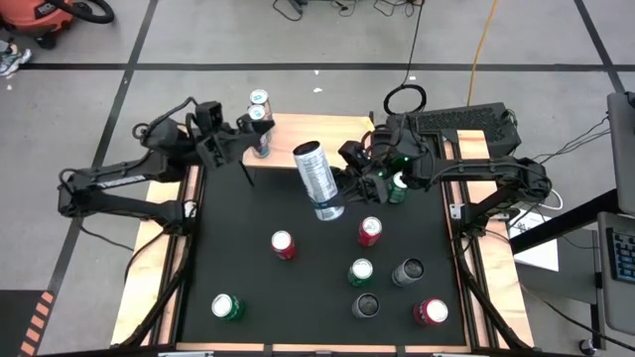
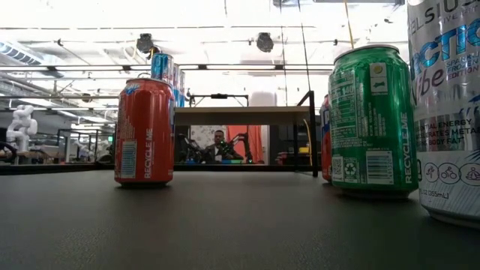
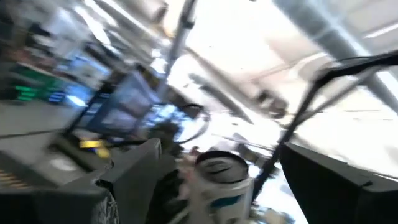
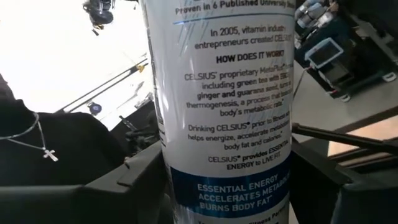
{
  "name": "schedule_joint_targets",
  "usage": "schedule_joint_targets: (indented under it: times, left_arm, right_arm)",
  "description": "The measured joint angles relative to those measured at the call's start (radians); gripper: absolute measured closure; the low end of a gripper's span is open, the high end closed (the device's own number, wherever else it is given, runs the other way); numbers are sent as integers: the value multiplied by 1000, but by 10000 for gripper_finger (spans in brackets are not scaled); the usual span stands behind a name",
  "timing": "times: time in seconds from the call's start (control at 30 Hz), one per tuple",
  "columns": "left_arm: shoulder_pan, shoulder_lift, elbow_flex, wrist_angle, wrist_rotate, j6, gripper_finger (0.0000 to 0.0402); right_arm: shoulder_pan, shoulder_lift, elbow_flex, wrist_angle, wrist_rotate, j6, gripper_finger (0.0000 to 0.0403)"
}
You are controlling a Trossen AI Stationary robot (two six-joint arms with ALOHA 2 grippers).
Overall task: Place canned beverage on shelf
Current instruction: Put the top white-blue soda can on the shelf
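Well, the big black table [image 1: 248, 297] fills the middle, and the little light-wood shelf [image 1: 317, 127] stands at its twelve o'clock edge, with one slim can [image 1: 260, 99] already upright at the board's ten o'clock corner. The left arm reaches in from nine o'clock, and its left gripper [image 1: 253, 141] sits at a second slim blue-and-silver can [image 1: 261, 129] by that same corner of the shelf; the wrist camera shows the dark top of the tall can in the right gripper, beyond the open dark fingers. The right arm comes from three o'clock, and the right gripper [image 1: 349, 177] is clamped on the tall silver can [image 1: 318, 179], fingers against its lower body, holding it tilted in the air just in front of the shelf, about one o'clock from the table's centre. Seven more cans stand loose toward six o'clock: a red can [image 1: 283, 245], a second red can [image 1: 370, 231], a green can [image 1: 361, 272], a grey can [image 1: 408, 271], a dark can [image 1: 365, 305], a red can at the corner [image 1: 430, 312] and a green can toward seven o'clock [image 1: 227, 307]. I judge the tall can stiff but thin-walled, smooth and slippery, weighty if full and tippy on so narrow a base, so a mid-body hold, straightened upright before release, looks safest.
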Motion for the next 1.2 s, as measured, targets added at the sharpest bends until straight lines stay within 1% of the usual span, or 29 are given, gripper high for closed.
schedule_joint_targets:
  times: [0.07,0.17,0.27,0.4,0.5,0.6,0.7,0.9,1.2]
  left_arm:
    - [23,23,0,37,43,-17,70]
    - [55,62,0,44,70,-38,70]
    - [61,108,-1,68,91,-40,70]
    - [61,160,-1,183,128,-90,70]
    - [59,204,-1,301,151,-135,70]
    - [55,230,-1,348,151,-173,64]
    - [40,248,-1,336,144,-148,46]
    - [-6,271,-1,394,122,-141,13]
    - [-53,304,0,381,44,-117,10]
  right_arm:
    - [0,2,0,32,-14,22,154]
    - [-1,0,0,52,-18,27,154]
    - [-5,0,0,45,-18,22,154]
    - [-7,1,0,45,0,0,154]
    - [-9,1,0,54,10,-5,154]
    - [-13,1,0,53,12,-5,154]
    - [-19,1,0,53,21,-7,154]
    - [-36,1,0,44,57,-23,154]
    - [-52,1,0,30,60,-28,154]
